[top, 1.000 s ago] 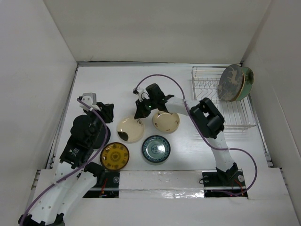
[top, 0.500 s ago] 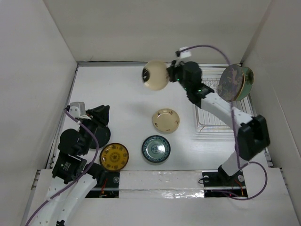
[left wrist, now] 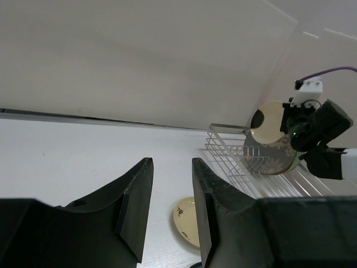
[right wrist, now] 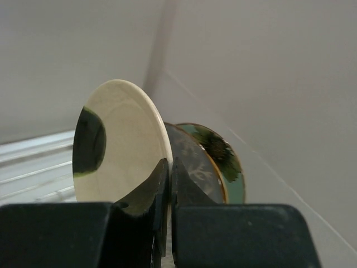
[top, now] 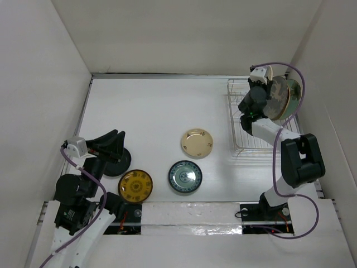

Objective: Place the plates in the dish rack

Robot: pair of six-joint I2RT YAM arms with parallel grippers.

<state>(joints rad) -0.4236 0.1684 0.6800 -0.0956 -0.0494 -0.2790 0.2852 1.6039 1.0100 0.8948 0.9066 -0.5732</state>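
cream plate (right wrist: 114,134) moved over to dish rack (top: 244,140) | right fingers (right wrist: 142,195) pinching it | left fingers (left wrist: 133,201) spread

Right arm (top: 266,129) stretched far back, right claw (right wrist: 168,167) pinching a cream plate (right wrist: 120,139); left claw (left wrist: 170,166) parted.

Pretty clearly a robotics lab test cell. Plain white panels (top: 184,33) boxing in a white tabletop (top: 150,111) on three sides. Left arm (top: 83,192) and right arm (top: 298,162) bolted side by side along the near edge, purple cables (top: 273,167) looping off both. Only homey bits: a wire dish rack (top: 245,142) and a handful of small plates (top: 197,143) on that bare white surface.
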